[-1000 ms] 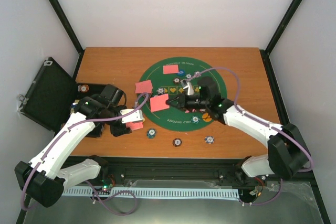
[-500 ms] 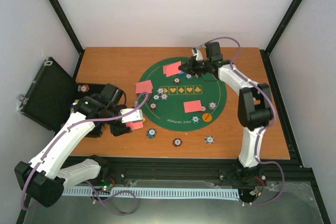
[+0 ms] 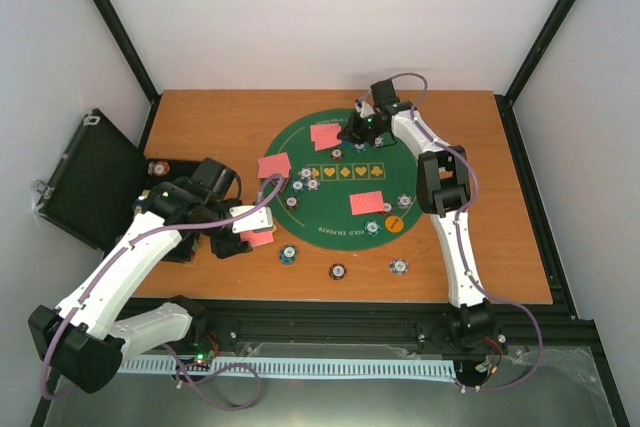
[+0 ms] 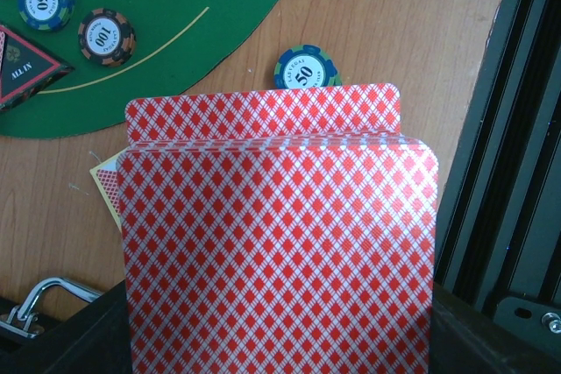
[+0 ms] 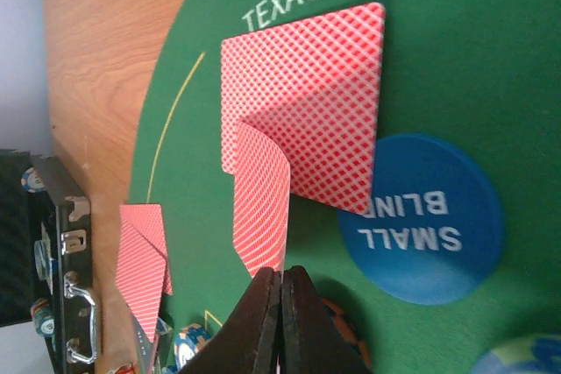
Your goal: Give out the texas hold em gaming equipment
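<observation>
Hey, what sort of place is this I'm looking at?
Probably a robot test cell staged as a poker table: two arms at a wooden table inside plain white walls, over a green Texas Hold'em mat with chips and red-backed cards.

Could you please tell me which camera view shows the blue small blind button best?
The right wrist view: the blue button is large, its SMALL BLIND lettering legible, a red-backed card overlapping its edge. The top external view leaves it too small to make out; the left wrist view, filled by the deck, misses it.
</observation>
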